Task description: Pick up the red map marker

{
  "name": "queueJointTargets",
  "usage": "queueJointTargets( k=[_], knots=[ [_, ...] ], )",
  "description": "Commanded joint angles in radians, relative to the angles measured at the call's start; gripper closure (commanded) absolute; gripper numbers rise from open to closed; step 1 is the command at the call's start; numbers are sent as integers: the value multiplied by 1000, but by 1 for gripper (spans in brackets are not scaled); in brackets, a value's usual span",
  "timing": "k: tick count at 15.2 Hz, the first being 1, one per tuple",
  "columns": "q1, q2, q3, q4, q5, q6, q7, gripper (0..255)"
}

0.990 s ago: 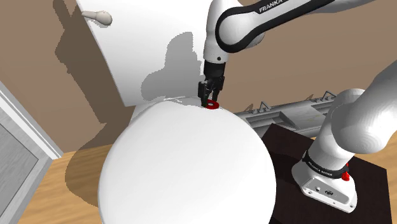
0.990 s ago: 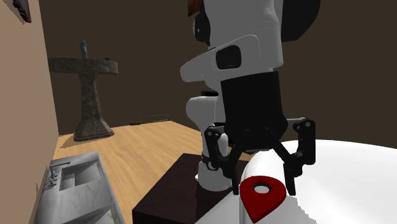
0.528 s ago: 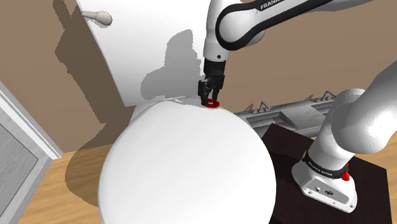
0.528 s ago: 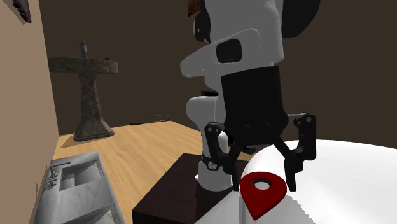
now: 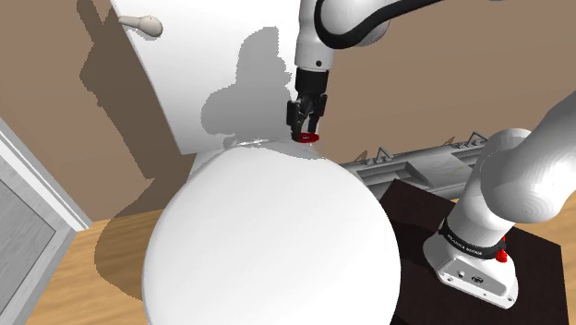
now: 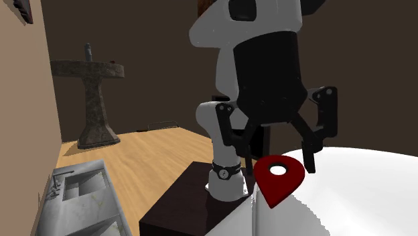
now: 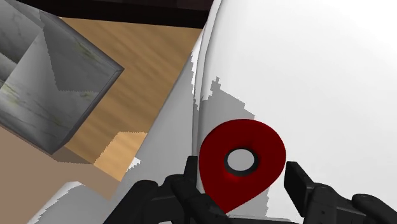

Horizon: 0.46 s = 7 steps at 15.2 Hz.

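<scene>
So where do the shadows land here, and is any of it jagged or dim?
Shoulder view: the white arm casts a grey shadow on the white upright panel behind it. Wrist view: a stair-stepped grey shadow edges the red teardrop-shaped map marker on the white rounded surface. Second exterior view: dim brown room, marker shaded dark.

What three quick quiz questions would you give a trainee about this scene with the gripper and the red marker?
1. True or false: the gripper clasps the red map marker between its fingers.
2. What is at the marker's middle? A) a round hole B) a star C) a number
3. Short answer: what colour is the rounded surface beneath the gripper?
Key: 1 true; 2 A; 3 white.
</scene>
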Motion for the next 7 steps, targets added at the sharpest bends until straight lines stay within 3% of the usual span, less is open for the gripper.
queueJointTargets(
  k=[1,7],
  knots=[
    [-1,-6,-2,24,-3,-30,4,255],
    [-3,-14,-5,73,-7,-86,13,255]
  ],
)
